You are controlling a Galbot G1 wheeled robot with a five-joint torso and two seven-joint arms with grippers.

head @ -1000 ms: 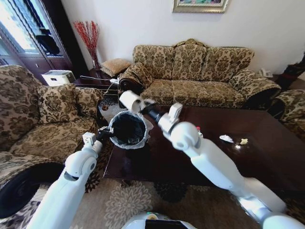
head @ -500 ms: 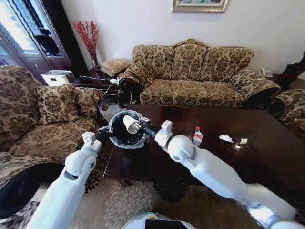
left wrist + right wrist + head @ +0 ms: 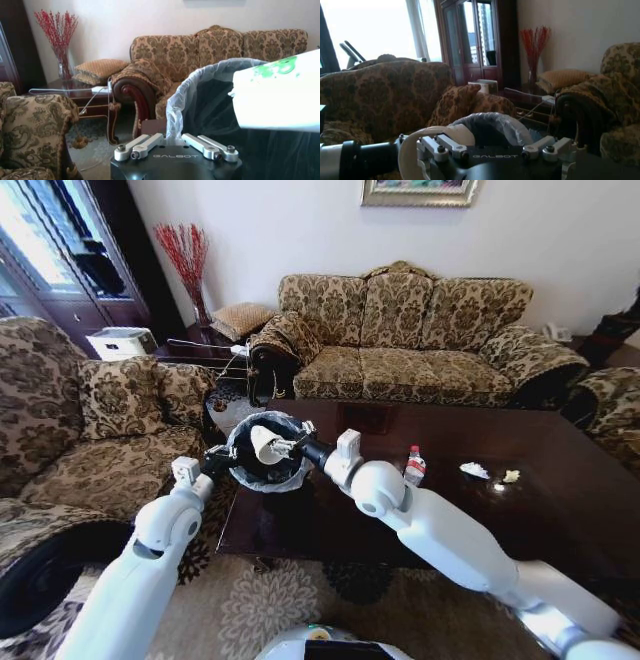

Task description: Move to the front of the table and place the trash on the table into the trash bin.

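**Item: paper cup drop, in progress.**

- **Right end effector** [image 3: 283,446]: reaching across the near-left corner of the desk [image 3: 470,520], letting go of a white paper cup [image 3: 265,445]. The cup lies tilted on its side directly above the bin's mouth. In the left wrist view the cup [image 3: 277,93] shows a green print and overhangs the liner.
- **Trash bin** [image 3: 240,470]: small, round, black, with a translucent white liner [image 3: 187,90] folded over the rim. It sits at the left end of the desk, beside the patterned armchair [image 3: 110,430].
- **Left end effector** [image 3: 215,460]: at the bin's near-left rim. In the left wrist view its fingers [image 3: 137,146] appear pinched together on the liner's edge, steadying the bin.
- **Remaining on the desk:** small clear bottle with red cap [image 3: 414,465], mid-desk; white paper scrap [image 3: 474,470] and yellowish scrap [image 3: 511,476], farther right, near each other.

**Handling note (judgement):** The cup looks already centred over the opening. A good release would keep it well inside the rim, with the end effector lowered enough that the light cup cannot bounce off the liner's fold. The left end effector should keep its hold so the bin does not tip. Three items would then remain, so the task is at an early stage.
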